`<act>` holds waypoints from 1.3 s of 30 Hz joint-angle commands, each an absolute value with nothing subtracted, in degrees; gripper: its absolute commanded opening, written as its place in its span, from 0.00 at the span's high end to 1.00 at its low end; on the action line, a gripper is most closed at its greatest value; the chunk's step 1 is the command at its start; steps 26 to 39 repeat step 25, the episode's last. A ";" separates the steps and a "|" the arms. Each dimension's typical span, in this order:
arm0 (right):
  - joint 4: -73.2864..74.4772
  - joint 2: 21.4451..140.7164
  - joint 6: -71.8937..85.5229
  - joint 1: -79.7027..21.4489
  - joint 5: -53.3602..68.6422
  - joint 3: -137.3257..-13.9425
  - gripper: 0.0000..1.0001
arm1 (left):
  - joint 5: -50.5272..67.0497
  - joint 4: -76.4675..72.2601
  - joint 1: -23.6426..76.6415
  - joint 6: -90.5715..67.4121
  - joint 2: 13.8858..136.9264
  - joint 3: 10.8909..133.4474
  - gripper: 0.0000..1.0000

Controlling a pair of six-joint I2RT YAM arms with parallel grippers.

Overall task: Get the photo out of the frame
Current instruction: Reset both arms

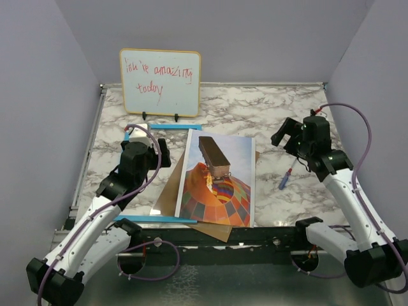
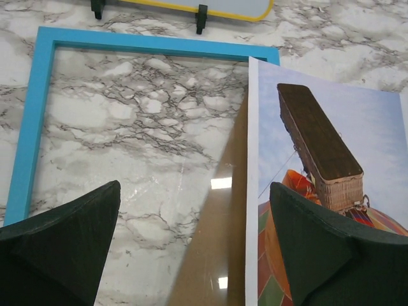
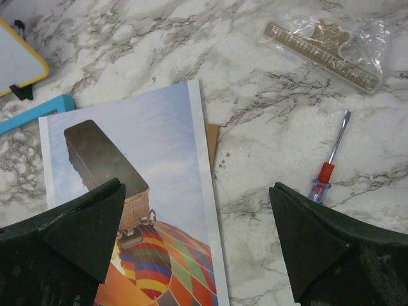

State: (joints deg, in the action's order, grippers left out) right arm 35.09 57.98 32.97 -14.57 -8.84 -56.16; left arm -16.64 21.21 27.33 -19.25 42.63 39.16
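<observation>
Bare worktop shows upper right, beside the whiteboard. The photo and frame fill the centre and left; a screwdriver lies right of them, a bare strip between.

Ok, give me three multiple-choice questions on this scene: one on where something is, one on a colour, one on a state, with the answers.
1. Where is the screwdriver relative to the photo? A) on it B) to its right C) to its left
2. What colour is the front rim of the frame? A) red B) yellow C) blue
3. The photo is: A) lying loose, out of the frame B) sealed behind glass C) rolled up
Answers: B, it lies past the photo's right edge; C, the rim shows bright blue; A, it lies flat over the brown board.
</observation>
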 commanded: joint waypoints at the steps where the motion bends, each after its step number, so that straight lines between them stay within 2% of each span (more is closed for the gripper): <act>1: 31.10 54.39 32.72 -7.92 -1.26 -52.49 0.00 | -21.31 22.22 27.07 -19.43 44.12 39.63 0.01; 3: 30.75 54.17 32.04 -5.77 3.64 -52.08 0.00 | -21.33 22.52 27.07 -19.34 44.36 39.71 0.01; 13: 36.98 51.70 26.47 -5.71 2.32 -51.89 0.00 | -20.64 22.14 27.07 -19.78 45.70 39.72 0.01; 20: 31.36 46.08 24.72 -5.71 8.14 -47.04 0.00 | -21.24 22.15 27.07 -20.10 45.01 39.44 0.01; 25: 33.58 46.79 23.83 -5.71 4.74 -48.99 0.00 | -21.18 22.14 27.07 -20.18 45.64 39.55 0.01; 39: 33.58 46.79 23.83 -5.71 4.74 -48.99 0.00 | -21.18 22.14 27.07 -20.18 45.64 39.55 0.01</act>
